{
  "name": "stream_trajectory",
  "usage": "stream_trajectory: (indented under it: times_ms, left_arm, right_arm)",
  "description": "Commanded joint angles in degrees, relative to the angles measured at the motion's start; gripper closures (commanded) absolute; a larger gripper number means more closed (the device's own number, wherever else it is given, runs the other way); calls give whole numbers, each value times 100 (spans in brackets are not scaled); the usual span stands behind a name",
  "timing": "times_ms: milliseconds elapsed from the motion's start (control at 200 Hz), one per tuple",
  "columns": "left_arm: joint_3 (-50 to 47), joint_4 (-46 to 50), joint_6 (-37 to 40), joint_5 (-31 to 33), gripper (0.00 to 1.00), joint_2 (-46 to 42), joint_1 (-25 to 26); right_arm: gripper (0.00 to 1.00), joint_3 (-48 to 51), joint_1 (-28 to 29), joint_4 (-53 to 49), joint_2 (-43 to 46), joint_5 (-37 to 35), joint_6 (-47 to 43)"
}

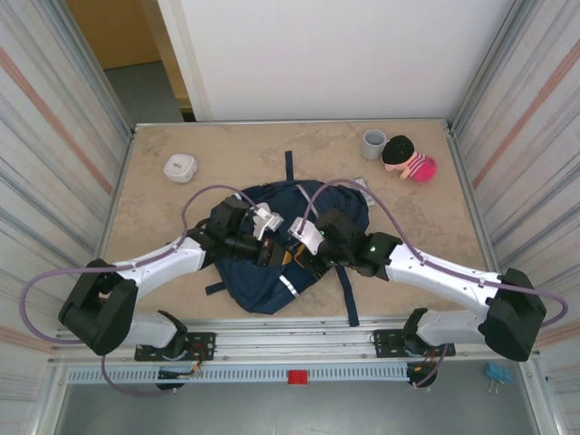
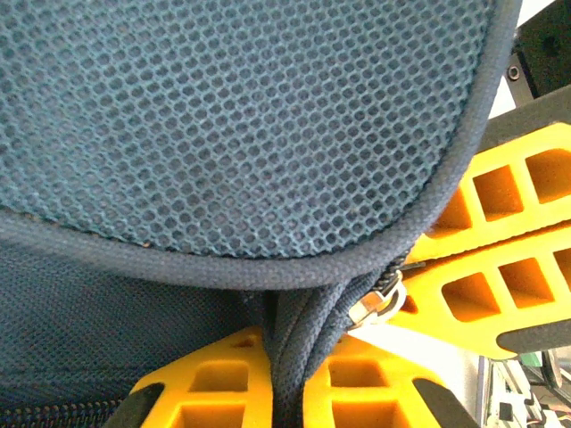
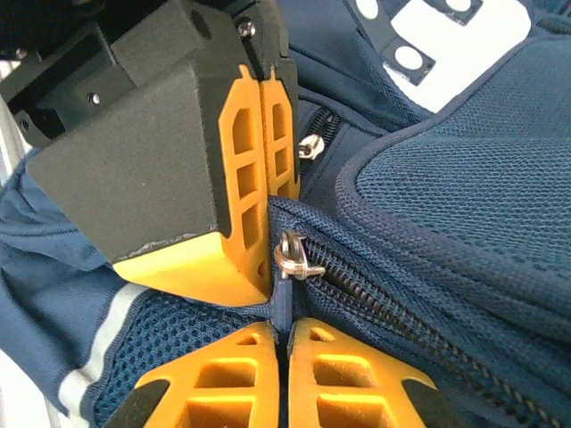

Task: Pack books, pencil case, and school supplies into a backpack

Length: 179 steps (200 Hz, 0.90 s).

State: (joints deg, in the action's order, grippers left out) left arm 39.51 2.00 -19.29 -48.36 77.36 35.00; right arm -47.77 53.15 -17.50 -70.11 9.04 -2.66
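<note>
Beige marbled counter (image 1: 149,213), walled left and right by ribbed metal panels, with a white wall at the far side.

- Backpack (image 1: 254,288): navy fabric, lying flat at the centre of the counter toward the near edge, under both wrists; dark straps trail from it toward the far and near edges, and a pale stripe shows on its near side.
- Left hand (image 2: 285,392): yellow fingers closed tight on a fold of the backpack's navy edge seam, just below a mesh panel.
- Right hand (image 3: 287,366): fingers closed on the navy pull tab (image 3: 283,308) that hangs from a metal zip slider (image 3: 291,254). It sits fingertip to fingertip with the left hand, nearly touching.
- Rounded white box (image 1: 179,168): far left of the counter, well apart from the backpack.
- Grey cup (image 1: 373,144): far right, upright.
- Plush doll (image 1: 410,161): black cap, pink striped body, lying just beside the cup.
</note>
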Motion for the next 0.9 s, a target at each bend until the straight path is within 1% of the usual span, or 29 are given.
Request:
stream_trajectory:
  times_ms: [0, 80, 110, 220, 321, 446, 581, 702, 742, 802, 867, 892]
  left_arm:
    - [69, 114, -9, -89, 100, 8, -3]
    - [65, 85, -3, -113, 100, -10, -1]
    - [64, 121, 39, -74, 100, -11, -2]
    - [66, 460, 349, 385, 100, -58, -2]
    - [-12, 463, 582, 714, 94, -109, 6]
    - [-217, -138, 706, 832, 81, -220, 83]
    - [-370, -708, 751, 1019, 70, -313, 150]
    - [-508, -1146, 753, 1087, 63, -361, 156]
    - [-543, -1252, 751, 1084, 58, -354, 156]
    - [-571, -1401, 753, 1048, 46, -353, 169]
    - [-598, -1487, 852, 1092, 36, -353, 236]
    - [-602, -1485, 918, 1163, 33, -353, 263]
  right_arm:
    - [100, -313, -82, -142, -130, 685, 583]
    - [100, -386, -184, -144, -290, 847, 962]
    - [100, -415, -295, -174, -355, 1041, 1115]
    - [100, -381, -768, -160, -341, 1737, 1694]
    - [100, -222, -1122, 97, -200, 2312, 2201]
    - [100, -145, -1267, 278, -171, 2746, 2656]
    - [100, -22, -1432, 374, -224, 3257, 3009]
    - [100, 130, -1533, 522, -217, 3569, 3221]
    - [100, 162, -1557, 564, -231, 3647, 3269]
    - [100, 212, -1580, 683, -272, 3771, 3381]
    - [100, 256, -1597, 840, -321, 3885, 3518]
    - [100, 263, -1605, 897, -352, 3933, 3571]
